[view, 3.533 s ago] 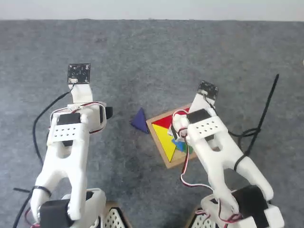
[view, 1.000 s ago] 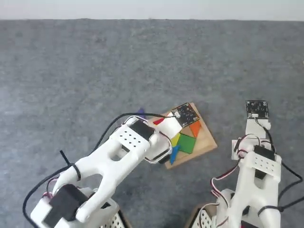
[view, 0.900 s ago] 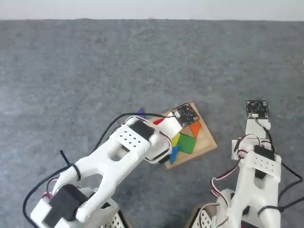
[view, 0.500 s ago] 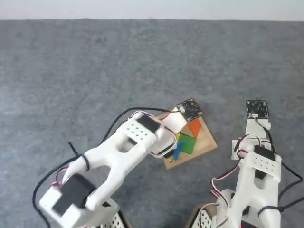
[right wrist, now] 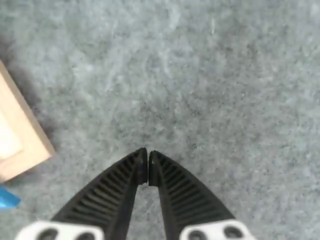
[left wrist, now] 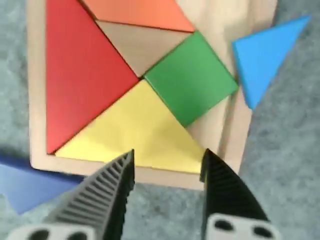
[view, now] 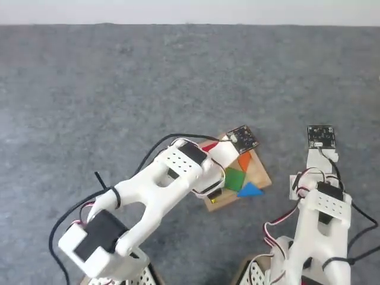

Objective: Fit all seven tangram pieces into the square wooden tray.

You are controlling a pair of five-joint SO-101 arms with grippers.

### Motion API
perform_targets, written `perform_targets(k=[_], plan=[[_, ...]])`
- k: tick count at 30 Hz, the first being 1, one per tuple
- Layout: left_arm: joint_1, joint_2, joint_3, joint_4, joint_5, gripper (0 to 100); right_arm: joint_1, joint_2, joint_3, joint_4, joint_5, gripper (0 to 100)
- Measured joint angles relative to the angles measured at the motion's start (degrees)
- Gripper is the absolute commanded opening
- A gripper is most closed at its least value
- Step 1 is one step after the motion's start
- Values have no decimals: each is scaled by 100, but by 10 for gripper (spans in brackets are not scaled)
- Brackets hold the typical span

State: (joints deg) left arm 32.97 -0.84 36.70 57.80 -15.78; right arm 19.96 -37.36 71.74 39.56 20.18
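The square wooden tray (left wrist: 37,100) lies on the grey tabletop (view: 119,89) and holds a red triangle (left wrist: 80,75), a yellow triangle (left wrist: 140,130), a green square (left wrist: 190,85) and an orange piece (left wrist: 140,12). A triangular patch of bare wood shows between them; whether it is an empty slot or an unpainted piece cannot be told. The light blue triangle (left wrist: 260,55) lies across one tray rim, partly over the tabletop. A dark blue piece (left wrist: 30,182) lies on the tabletop just outside the opposite corner. The left gripper (left wrist: 168,155) hangs above the tray edge next to the yellow triangle, fingers (left wrist: 115,190) apart and empty. The right gripper (right wrist: 148,152) sits over the tabletop near a tray corner, fingers together on nothing. The pieces appear thin, rigid, light and smooth-faced, so they probably slide easily. Grip each loose triangle across two opposite edges, near its middle.
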Motion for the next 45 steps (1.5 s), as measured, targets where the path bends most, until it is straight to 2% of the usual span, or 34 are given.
perform_targets(k=[7,14,19,27,35,45], plan=[[70,-211,-475,0,211,206,0,0,0,0,0,6],[730,281,-1011,0,237,206,-229,0,0,0,0,6],[1064,378,-1292,0,255,206,62,-26,0,-88,-123,6],[1108,422,-1327,-18,255,206,264,-26,0,-220,-246,6],[1116,1248,-1495,-308,343,205,264,-26,0,-220,-246,6],[1116,1257,-1591,-325,369,203,264,-26,0,-220,-246,6]])
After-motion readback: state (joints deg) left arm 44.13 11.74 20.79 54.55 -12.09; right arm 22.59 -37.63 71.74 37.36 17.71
